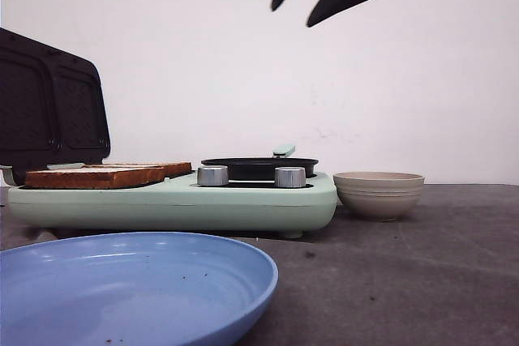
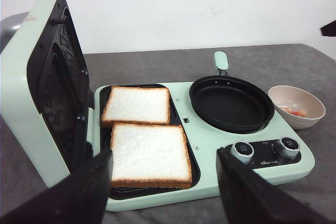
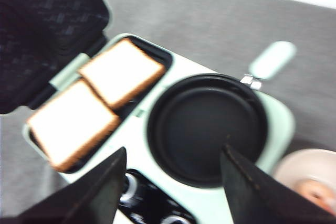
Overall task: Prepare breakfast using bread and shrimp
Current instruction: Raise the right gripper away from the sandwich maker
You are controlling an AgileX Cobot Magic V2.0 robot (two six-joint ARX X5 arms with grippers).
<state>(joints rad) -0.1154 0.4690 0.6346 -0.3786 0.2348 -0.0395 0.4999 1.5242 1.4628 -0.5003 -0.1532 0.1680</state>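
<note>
Two slices of white bread (image 2: 135, 104) (image 2: 149, 153) lie side by side on the dark tray of the mint-green breakfast maker (image 2: 210, 145); they also show in the front view (image 1: 97, 176) and the right wrist view (image 3: 122, 72). The shrimp (image 2: 296, 112) lies in the beige bowl (image 2: 278, 94), seen blurred in the right wrist view (image 3: 315, 192). My left gripper (image 2: 164, 156) is open and empty, high up in front of the near slice. My right gripper (image 1: 293, 15) is open and empty, high above the black pan (image 3: 207, 127).
The breakfast maker's lid (image 1: 49, 107) stands open at the left. Two silver knobs (image 1: 212, 176) sit on its front. The beige bowl (image 1: 378, 194) stands right of the appliance. A blue plate (image 1: 130, 289) lies at the near left of the grey table.
</note>
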